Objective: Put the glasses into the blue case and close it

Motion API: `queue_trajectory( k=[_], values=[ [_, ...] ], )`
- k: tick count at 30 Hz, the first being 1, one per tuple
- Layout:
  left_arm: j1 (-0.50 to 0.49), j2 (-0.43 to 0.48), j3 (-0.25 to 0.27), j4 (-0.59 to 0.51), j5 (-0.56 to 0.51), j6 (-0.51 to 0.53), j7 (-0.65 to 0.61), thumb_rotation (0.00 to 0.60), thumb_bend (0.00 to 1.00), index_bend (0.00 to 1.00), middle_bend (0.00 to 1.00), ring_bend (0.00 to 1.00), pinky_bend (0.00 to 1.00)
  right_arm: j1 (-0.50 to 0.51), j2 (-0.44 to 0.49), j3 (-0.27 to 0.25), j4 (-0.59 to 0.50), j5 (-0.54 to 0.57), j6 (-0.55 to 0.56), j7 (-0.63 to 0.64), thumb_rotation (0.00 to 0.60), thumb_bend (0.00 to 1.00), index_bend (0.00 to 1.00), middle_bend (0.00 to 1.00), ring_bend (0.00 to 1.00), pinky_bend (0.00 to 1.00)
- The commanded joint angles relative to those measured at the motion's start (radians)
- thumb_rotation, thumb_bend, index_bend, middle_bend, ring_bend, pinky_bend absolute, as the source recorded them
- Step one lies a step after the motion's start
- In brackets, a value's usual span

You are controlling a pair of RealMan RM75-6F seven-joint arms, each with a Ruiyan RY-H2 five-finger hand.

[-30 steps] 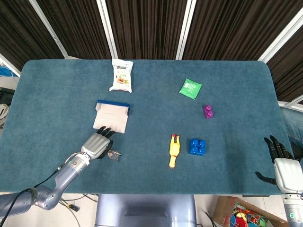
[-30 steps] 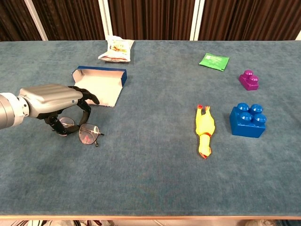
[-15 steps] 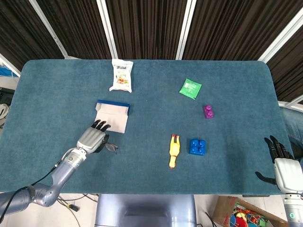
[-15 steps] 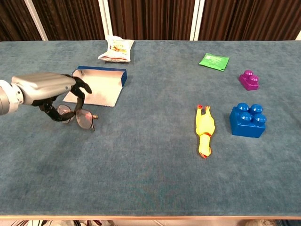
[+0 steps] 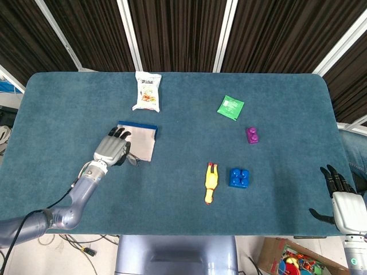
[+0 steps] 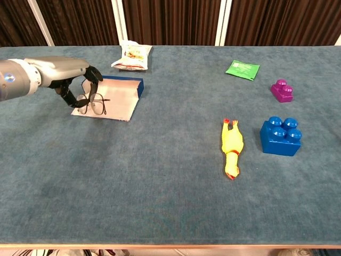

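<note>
The blue case (image 5: 141, 142) (image 6: 115, 97) lies open on the teal table, its pale inside facing up and its blue wall at the far edge. My left hand (image 5: 110, 150) (image 6: 63, 72) hovers over the case's left part and holds the glasses (image 6: 94, 103) (image 5: 131, 160), which hang below the fingers just above the case's lining. My right hand (image 5: 342, 200) stays at the table's near right corner, fingers apart, holding nothing; the chest view does not show it.
A snack bag (image 5: 148, 91) lies behind the case. A green packet (image 5: 230, 107), a purple brick (image 5: 252, 135), a blue brick (image 5: 239, 177) and a yellow rubber chicken (image 5: 211, 183) are spread over the right half of the table.
My left hand has lifted the glasses off the table and carried them away from the front edge to above the open case. The right hand has not moved.
</note>
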Motion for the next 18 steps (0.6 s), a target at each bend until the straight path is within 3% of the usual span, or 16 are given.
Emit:
queue_trajectory(
  k=[1,18],
  values=[
    [-0.037,-0.035,-0.020,0.057,-0.056,-0.021,0.019,0.600,0.49,0.58,0.13,0.00,0.00,0.000,0.001,0.001,-0.002,0.001,-0.001,0.002,0.600,0.17,0.00,0.00,0.12,0.27],
    [-0.146,-0.208,-0.043,0.314,-0.165,-0.041,0.060,0.600,0.49,0.58,0.13,0.00,0.00,-0.004,0.011,-0.006,-0.014,0.006,-0.012,0.032,0.600,0.17,0.00,0.00,0.12,0.27]
  ],
)
